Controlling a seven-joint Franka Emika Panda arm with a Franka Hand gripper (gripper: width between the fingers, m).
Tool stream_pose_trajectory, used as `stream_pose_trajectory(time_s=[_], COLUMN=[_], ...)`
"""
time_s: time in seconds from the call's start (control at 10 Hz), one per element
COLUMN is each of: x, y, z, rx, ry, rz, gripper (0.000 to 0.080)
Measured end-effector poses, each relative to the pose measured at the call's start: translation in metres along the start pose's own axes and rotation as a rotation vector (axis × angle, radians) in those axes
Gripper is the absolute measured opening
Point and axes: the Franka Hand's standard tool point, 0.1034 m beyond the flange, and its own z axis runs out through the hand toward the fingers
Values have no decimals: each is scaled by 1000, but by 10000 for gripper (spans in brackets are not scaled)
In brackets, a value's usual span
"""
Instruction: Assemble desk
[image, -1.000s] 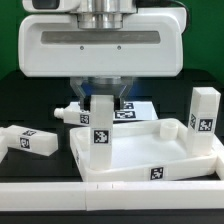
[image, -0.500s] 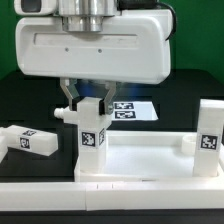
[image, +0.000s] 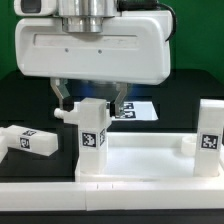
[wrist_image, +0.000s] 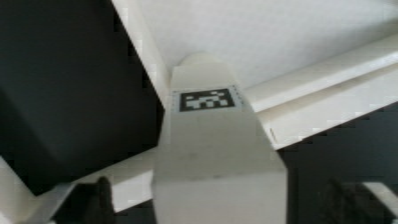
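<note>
Standing upright at the corner of the desk top (image: 150, 166) toward the exterior view's left, one square leg (image: 92, 138) was shown directly beneath the gripper (image: 90, 104). The gripper was spread wide: one finger (image: 62, 98) was held off each side of the leg's upper end, a narrow gap was visible on both sides, and nothing was grasped. A black-and-white tag (wrist_image: 210, 99) on the leg's face was recorded most clearly in the wrist view, where the rim of the desk top was seen running past the leg. A second leg (image: 209, 138) was stood upright at the desk top's end toward the exterior view's right; whether it was seated in a socket could not be told. A third leg (image: 28, 138) was laid flat on the black table (image: 25, 108), apart from the desk top, toward the exterior view's left. The marker board (image: 137, 108) was placed on the far side, partly hidden by the gripper.
</note>
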Motion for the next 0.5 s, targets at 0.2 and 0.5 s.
stream_pose_trajectory(time_s=[0.2, 0.5], x=[-9, -6], y=[-18, -21], z=[-21, -27], rx=[14, 19], ry=[-29, -25], rz=[54, 72], gripper=[646, 649])
